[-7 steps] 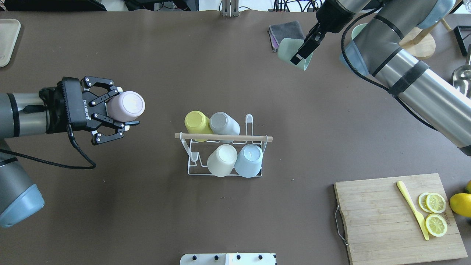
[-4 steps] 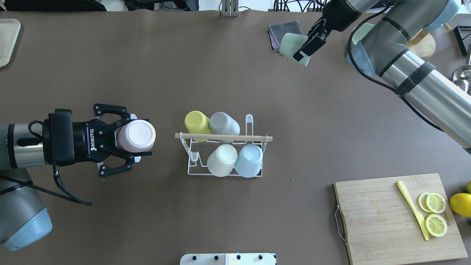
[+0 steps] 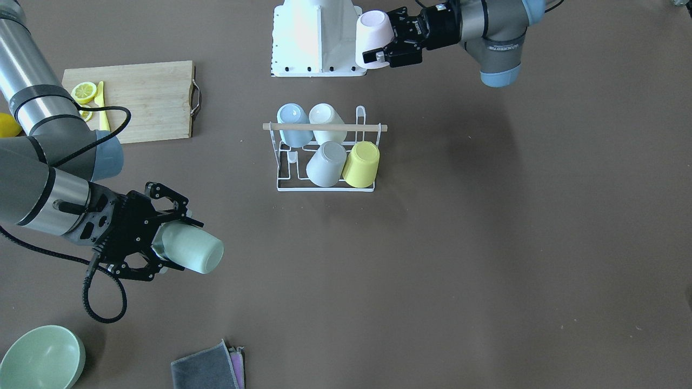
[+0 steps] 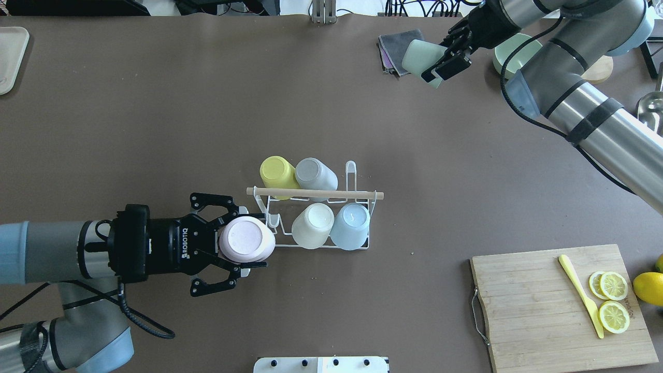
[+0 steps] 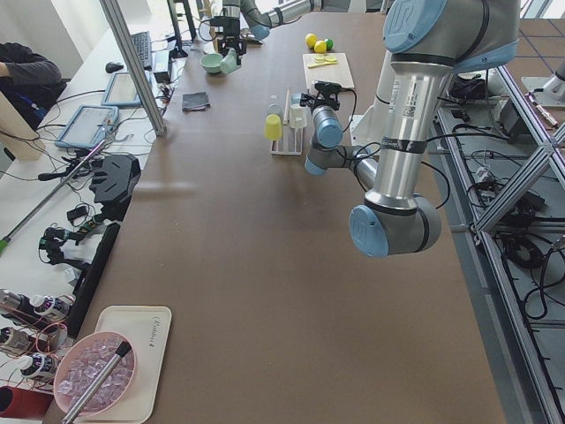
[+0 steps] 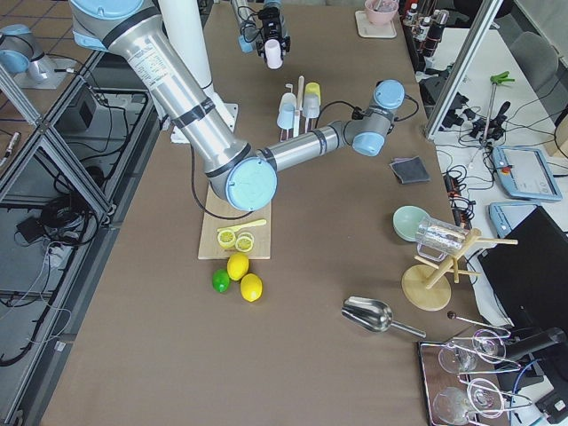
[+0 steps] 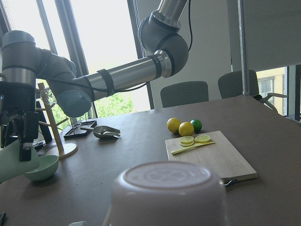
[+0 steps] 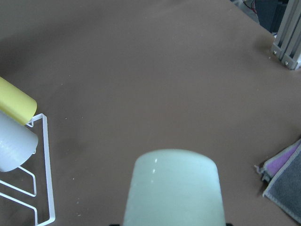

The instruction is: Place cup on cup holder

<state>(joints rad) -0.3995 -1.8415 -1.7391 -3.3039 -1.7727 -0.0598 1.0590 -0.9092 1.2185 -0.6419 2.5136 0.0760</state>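
Four cups (image 4: 312, 224) crowd the cup holder (image 4: 357, 194) — lemons (image 4: 648, 288) apart.

Left arm (image 4: 52, 254) extended level, left gripper (image 4: 248, 239) clamped on pink cup (image 4: 242, 242); right arm (image 3: 43, 200) stretched far across, right gripper (image 3: 181, 247) clamped on green cup (image 3: 197, 253).

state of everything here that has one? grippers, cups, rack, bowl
left gripper: shut on pink cup
pink cup: held bottom up, in the air
right gripper: shut on green cup
green cup: held tipped sideways
cup holder: upright, four prongs filled, two free
yellow cup: upside down on a prong
grey cup: upside down on a prong
cream cup: upside down on a prong
blue cup: upside down on a prong
green bowl: upright, empty
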